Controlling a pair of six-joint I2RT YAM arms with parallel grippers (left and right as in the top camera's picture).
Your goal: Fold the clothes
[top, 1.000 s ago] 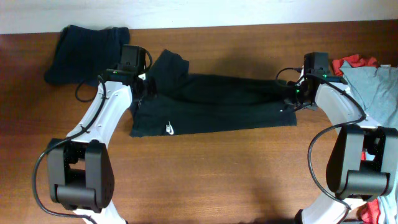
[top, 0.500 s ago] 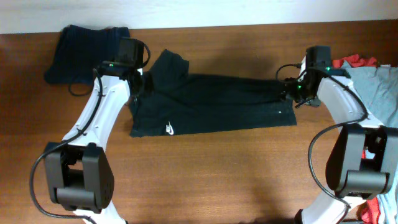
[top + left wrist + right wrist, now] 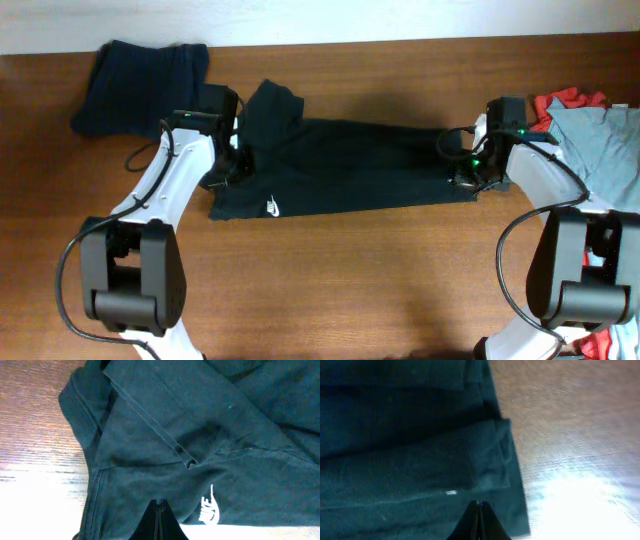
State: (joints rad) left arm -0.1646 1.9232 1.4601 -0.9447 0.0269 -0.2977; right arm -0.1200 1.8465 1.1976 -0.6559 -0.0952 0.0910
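The black T-shirt (image 3: pixel 340 165) lies as a long, flattened band across the middle of the wooden surface (image 3: pixel 350 285), with my two arms at its ends; it is thin, limp knit cotton, light, and it will sag and crease wherever I leave it unsupported, so it wants lifting by two spread points at once. My left gripper (image 3: pixel 159 521) is closed at the end with the white logo (image 3: pixel 210 507); my right gripper (image 3: pixel 479 521) is closed at the far end, over the stitched hem (image 3: pixel 502 455). Black on black, I cannot make out whether either has a pinch of cloth. The doubled hems and seams are the firmest places to hold; the matte weave should not slip. A navy garment (image 3: pixel 140 80) sits bunched at the far left; a grey-blue garment (image 3: pixel 600 135) and a red garment (image 3: pixel 570 98) are heaped on the right.
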